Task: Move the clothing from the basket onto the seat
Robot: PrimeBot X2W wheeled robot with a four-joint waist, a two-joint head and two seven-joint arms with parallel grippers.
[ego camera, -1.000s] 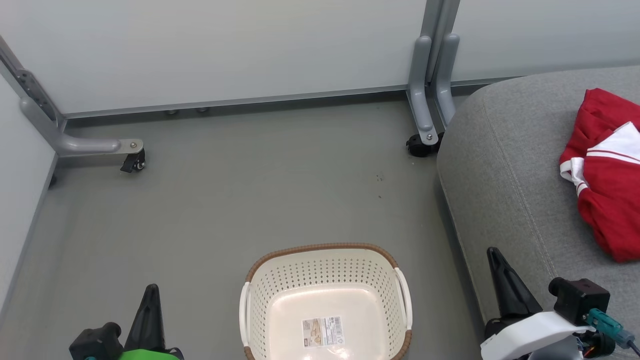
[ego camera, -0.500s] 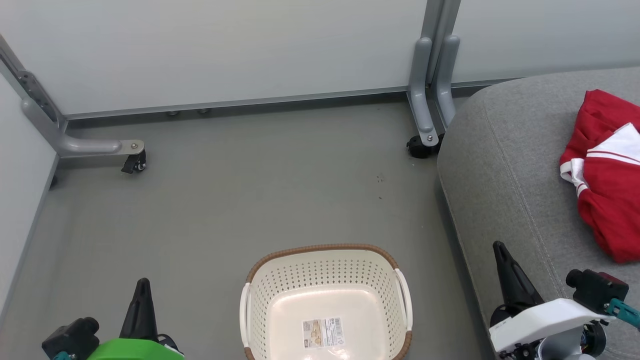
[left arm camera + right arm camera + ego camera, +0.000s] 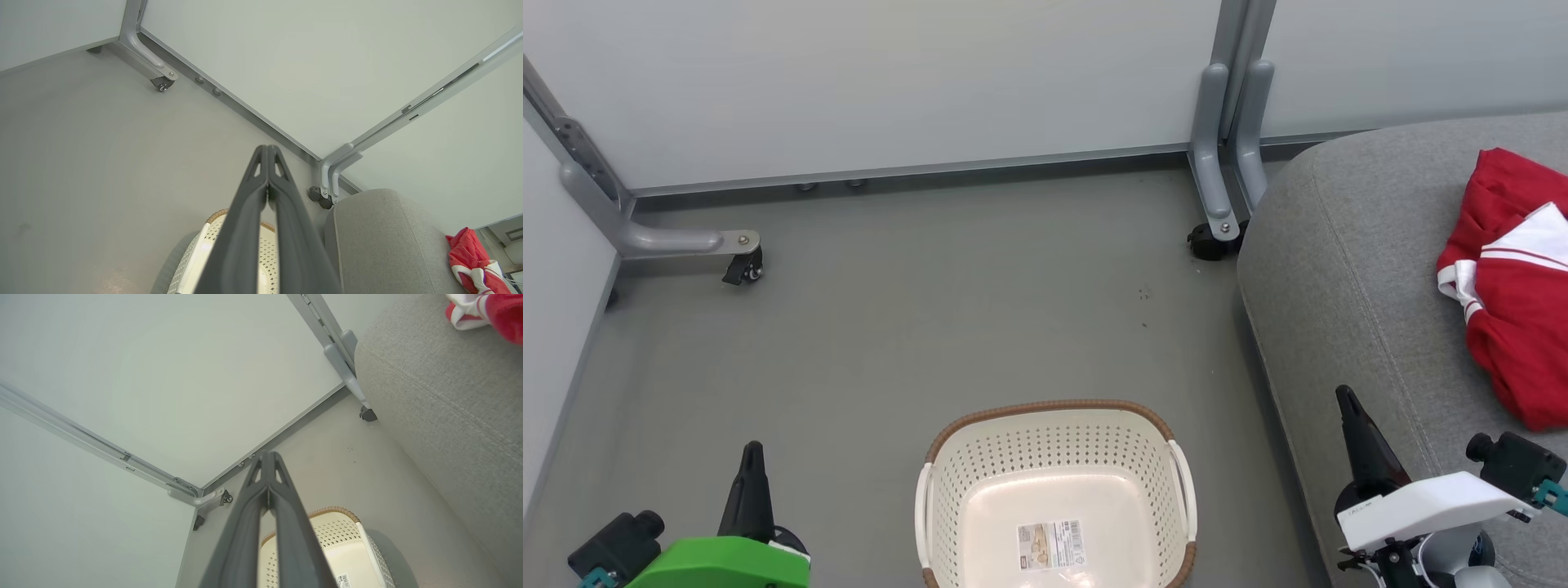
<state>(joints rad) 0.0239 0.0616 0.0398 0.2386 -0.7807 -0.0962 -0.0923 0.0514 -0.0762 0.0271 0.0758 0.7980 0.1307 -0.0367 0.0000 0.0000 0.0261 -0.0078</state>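
The red-and-white clothing (image 3: pixel 1515 278) lies heaped on the grey seat (image 3: pixel 1356 269) at the right; it also shows as clothing (image 3: pixel 474 265) low right in the left wrist view and clothing (image 3: pixel 490 308) at the top right of the right wrist view. The cream basket (image 3: pixel 1054 498) stands on the floor at bottom centre, with just a label sticker inside. My left gripper (image 3: pixel 752 454) is shut, left of the basket. My right gripper (image 3: pixel 1342 396) is shut beside the seat's front edge. Their fingertips meet, left gripper (image 3: pixel 267 148) and right gripper (image 3: pixel 267 454), holding nothing.
Pale partition panels (image 3: pixel 890 73) enclose the grey floor (image 3: pixel 890 327). Their metal feet carry castors, a castor (image 3: pixel 742 268) at the left and a castor (image 3: pixel 1207 241) close to the seat's far corner.
Both arms have moved outward and slightly up in the head view, the left gripper leftward, the right gripper rightward. The clothing and basket have stayed put.
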